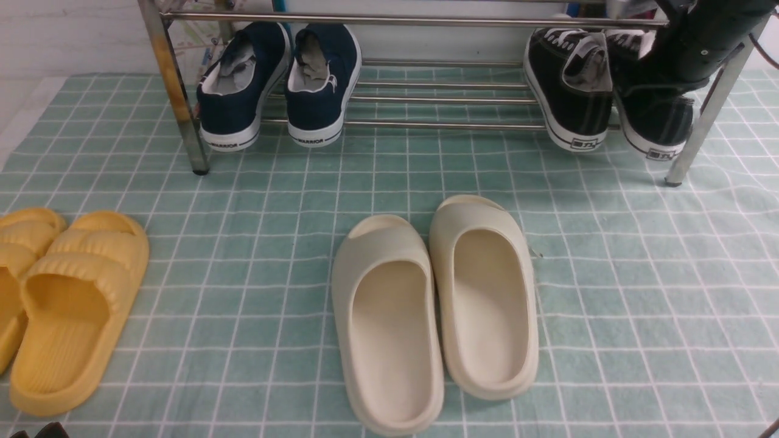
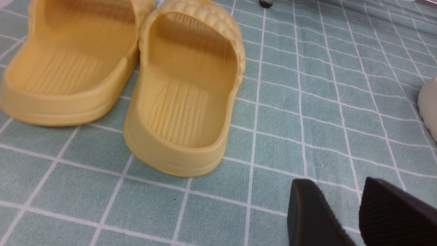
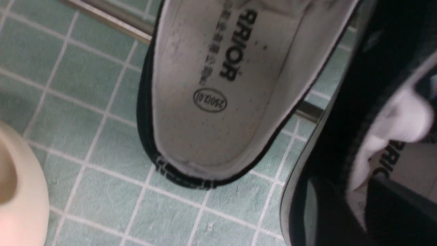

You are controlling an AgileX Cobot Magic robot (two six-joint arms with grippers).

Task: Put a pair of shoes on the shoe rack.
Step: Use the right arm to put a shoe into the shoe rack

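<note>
Since the front view shows both black canvas white-soled sneakers (image 1: 572,97) on the chrome-tube shoe rack (image 1: 426,21), and the left wrist view our left gripper (image 2: 344,218) parted and empty, we judge only withdrawal is left, though from the right wrist view we cannot tell whether our right gripper (image 3: 355,205) grips a heel.

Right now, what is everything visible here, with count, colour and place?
black sneakers: two, black with white soles, rack's lower shelf, right end
navy sneakers: two, navy with white soles, lower shelf, left end
cream slides: two, cream, on the cloth, centre
yellow slides: two, yellow, on the cloth, left
shoe rack: one, chrome, at the back
cloth: one, green with white grid, under everything
left gripper: one, black, open, near the yellow slides
right arm: one, black, over the right-hand black sneaker
</note>
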